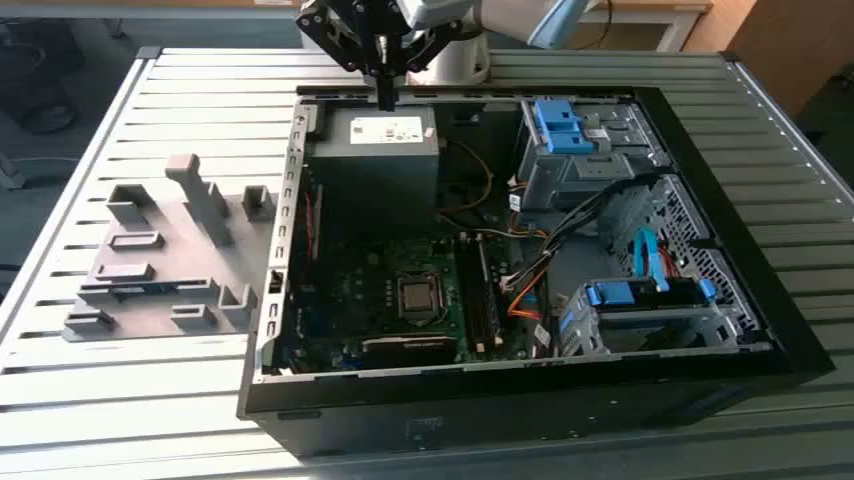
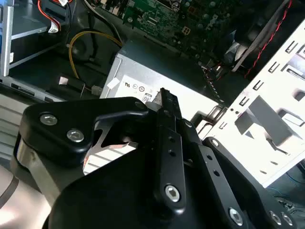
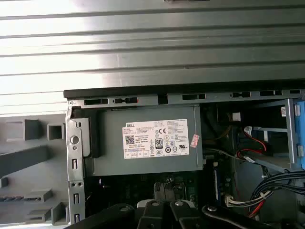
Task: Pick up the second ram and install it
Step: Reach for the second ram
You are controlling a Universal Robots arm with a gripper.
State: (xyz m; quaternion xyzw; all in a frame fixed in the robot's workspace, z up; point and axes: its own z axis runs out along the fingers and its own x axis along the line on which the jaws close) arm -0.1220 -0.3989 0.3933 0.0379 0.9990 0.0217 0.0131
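The second ram is a thin blue-teal stick lying flat in the grey fixture, on the table at the exterior view's left. My gripper hangs far from it, over the rear edge of the open computer case, just above the grey power supply. Its black fingers are pressed together and hold nothing. In the first wrist view the power supply lies directly below. A greener memory stick sits upright in a slot on the motherboard.
Inside the case are blue drive cages, a second cage and loose orange, black and blue cables. The fixture has one tall grey post. The slatted metal table surrounds the case.
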